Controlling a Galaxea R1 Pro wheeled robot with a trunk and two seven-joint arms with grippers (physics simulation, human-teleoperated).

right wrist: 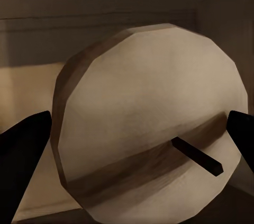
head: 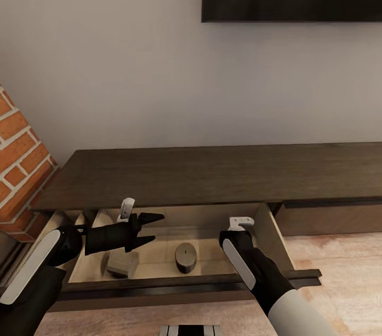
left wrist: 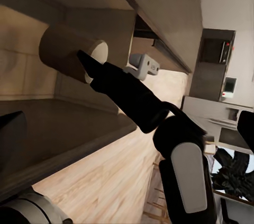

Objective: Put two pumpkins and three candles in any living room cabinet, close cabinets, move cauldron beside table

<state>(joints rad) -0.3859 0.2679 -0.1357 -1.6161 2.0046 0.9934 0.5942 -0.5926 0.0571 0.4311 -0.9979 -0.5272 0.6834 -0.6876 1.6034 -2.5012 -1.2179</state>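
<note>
The cabinet [head: 212, 177] is being seen with one drawer [head: 276, 235] pulled open. The left end effector [head: 151, 229] is being held level over the drawer's left part, pointing sideways, its fingers spread apart and gripping nothing. The right end effector [head: 240, 226] is being angled down into the drawer's right part; in the right wrist view a candle [right wrist: 151, 123] is sitting between the spread fingertips [right wrist: 24, 150], though contact cannot be told. The candle [head: 185, 256] is standing on the drawer floor between the arms.
</note>
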